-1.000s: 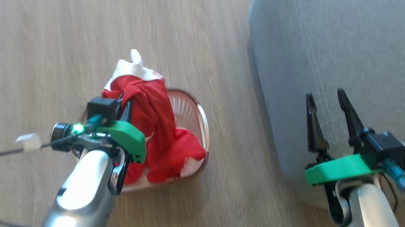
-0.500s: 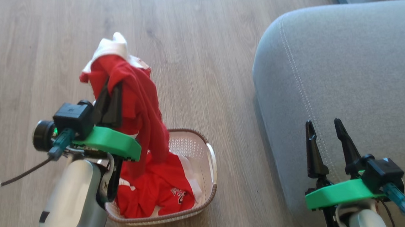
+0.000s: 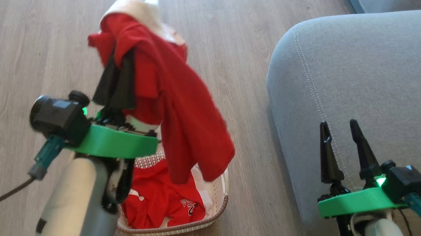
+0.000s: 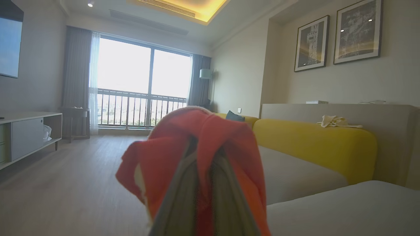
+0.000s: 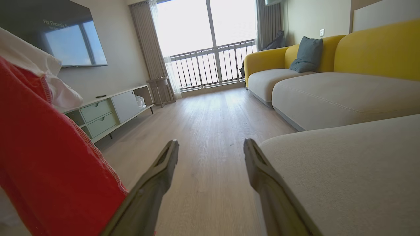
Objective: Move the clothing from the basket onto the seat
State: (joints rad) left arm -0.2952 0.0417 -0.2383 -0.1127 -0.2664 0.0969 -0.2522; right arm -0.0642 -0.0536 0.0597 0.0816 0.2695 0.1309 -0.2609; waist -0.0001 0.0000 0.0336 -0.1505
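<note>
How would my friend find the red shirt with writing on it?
Start at the big grey sofa; beside it on the wood floor stands a small white basket. The shirt lies crumpled inside, white lettering showing, unlike the other red garment, which hangs above from the left gripper.

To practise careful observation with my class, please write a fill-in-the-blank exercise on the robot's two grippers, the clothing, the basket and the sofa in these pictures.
1. The left gripper is shut on a ____ garment with white trim.
2. The right gripper is ____ and holds nothing.
3. A second garment, with printed lettering, lies in the ____.
4. The grey seat stands on the robot's ____ side.
Missing words: red; open; basket; right.
</note>
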